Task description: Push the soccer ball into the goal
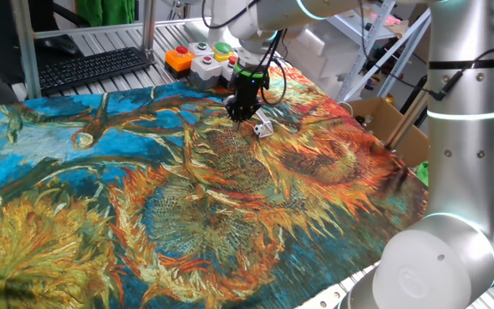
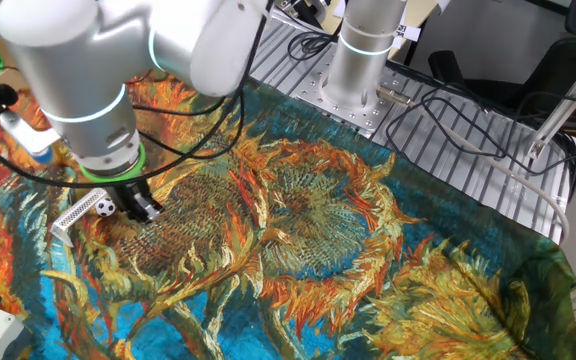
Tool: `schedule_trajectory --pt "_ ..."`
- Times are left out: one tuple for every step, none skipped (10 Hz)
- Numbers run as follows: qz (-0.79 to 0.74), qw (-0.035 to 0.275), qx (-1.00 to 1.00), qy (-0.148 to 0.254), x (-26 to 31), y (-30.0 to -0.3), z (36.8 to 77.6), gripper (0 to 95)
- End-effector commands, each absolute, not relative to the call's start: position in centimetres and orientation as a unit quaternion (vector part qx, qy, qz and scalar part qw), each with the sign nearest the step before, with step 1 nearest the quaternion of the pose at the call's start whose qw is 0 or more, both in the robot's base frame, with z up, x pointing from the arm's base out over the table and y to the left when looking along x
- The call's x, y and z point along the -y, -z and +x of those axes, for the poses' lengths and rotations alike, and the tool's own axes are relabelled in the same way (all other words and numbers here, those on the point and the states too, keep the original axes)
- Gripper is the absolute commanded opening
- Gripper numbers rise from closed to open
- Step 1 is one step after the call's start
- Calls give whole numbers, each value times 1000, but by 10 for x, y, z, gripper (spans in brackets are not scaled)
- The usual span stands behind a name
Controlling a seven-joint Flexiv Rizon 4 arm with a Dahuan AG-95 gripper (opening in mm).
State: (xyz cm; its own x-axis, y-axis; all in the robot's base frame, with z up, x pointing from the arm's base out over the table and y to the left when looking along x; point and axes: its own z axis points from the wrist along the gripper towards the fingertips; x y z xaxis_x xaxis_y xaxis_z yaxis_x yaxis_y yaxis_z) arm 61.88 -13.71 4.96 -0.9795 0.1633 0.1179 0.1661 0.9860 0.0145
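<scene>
Cloth printed with orange sunflowers on blue (image 2: 368, 230) covers most of my table (image 2: 488, 150); my black two-finger pincer (image 2: 145, 208) hangs low over it, tips close to the fabric, though I cannot tell whether they touch it; the fingers (image 2: 151, 207) appear drawn close together with nothing between them, yet I cannot tell for certain whether they are clenched or slightly parted. In the other fixed view the tiny white soccer ball with black patches (image 2: 105, 207) sits on the cloth just beside my pincer, between it and the small pale grey wedge-shaped goal frame (image 2: 75, 215); the ball lies right at the goal's open side, touching or nearly touching the frame; I cannot tell which. In one fixed view the goal (image 1: 263, 129) shows as a pale wedge just beside my pincer (image 1: 240, 112), and the ball is small but can be picked out there. Behind my arm stands a grey box with coloured buttons (image 1: 204, 58) and a black keyboard (image 1: 93, 69), both well apart from the goal.
</scene>
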Motion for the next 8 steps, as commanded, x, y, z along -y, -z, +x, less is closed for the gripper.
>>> schedule_trajectory --pt "-71 73 995 8 129 -59 606 0" --pt "-69 76 995 6 128 -60 604 0" --pt "-60 80 995 6 127 -61 601 0" --pt "-62 81 995 4 126 -62 600 0" --pt "-62 82 995 1 126 -63 599 0" --pt "-63 85 994 0 125 -63 598 0" --pt "-63 87 994 0 125 -63 598 0" --pt "-63 87 994 -1 125 -63 598 0"
